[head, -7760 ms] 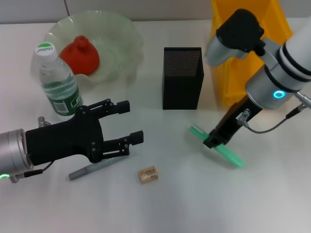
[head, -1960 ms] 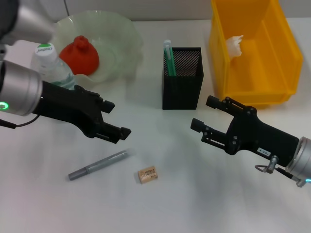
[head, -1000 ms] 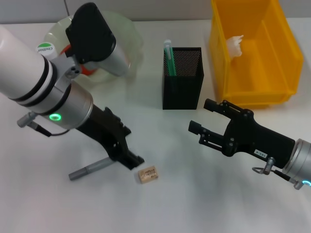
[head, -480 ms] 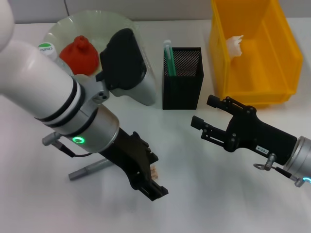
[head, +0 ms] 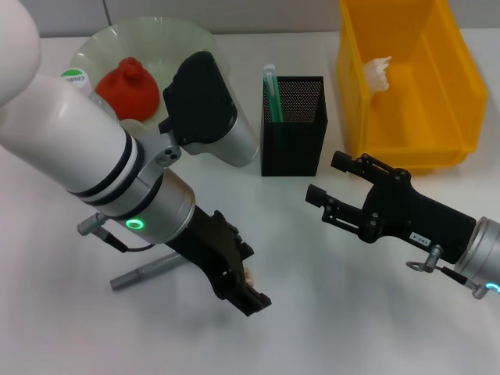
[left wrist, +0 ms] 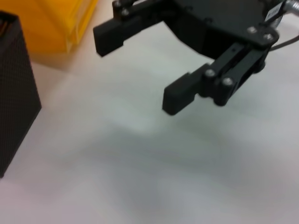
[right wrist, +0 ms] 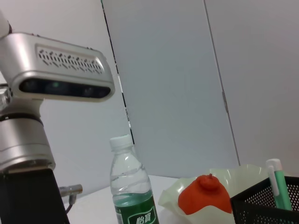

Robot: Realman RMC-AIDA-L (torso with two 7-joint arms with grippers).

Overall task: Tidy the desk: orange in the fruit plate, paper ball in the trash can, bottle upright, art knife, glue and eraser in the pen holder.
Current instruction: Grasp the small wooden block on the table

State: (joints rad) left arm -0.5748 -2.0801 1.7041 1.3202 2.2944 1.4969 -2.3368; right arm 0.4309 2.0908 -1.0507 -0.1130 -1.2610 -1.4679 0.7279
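The orange point(head: 127, 84) lies in the pale-green fruit plate point(head: 195, 43). Beside the plate, only the bottle's cap point(head: 73, 77) shows past my left arm; the bottle point(right wrist: 133, 196) stands upright. A white-capped green stick point(head: 271, 90) stands in the black mesh pen holder point(head: 293, 137). Inside the yellow trash can point(head: 406, 148) rests the paper ball point(head: 377, 72). My left gripper point(head: 248, 276) is low over the table, open, straddling the eraser point(head: 249, 273), which is mostly hidden. My right gripper point(head: 325, 178) hovers open and empty right of the pen holder.
A grey pen-shaped stick point(head: 144, 269) lies on the table under my left forearm. In the left wrist view the right gripper point(left wrist: 140, 67) is close ahead, with the pen holder point(left wrist: 14, 93) and the trash can point(left wrist: 46, 23) beyond it.
My left arm swung right and down from the grey stick until its fingers came over the eraser, now covering it. The right arm rose and opened its gripper.
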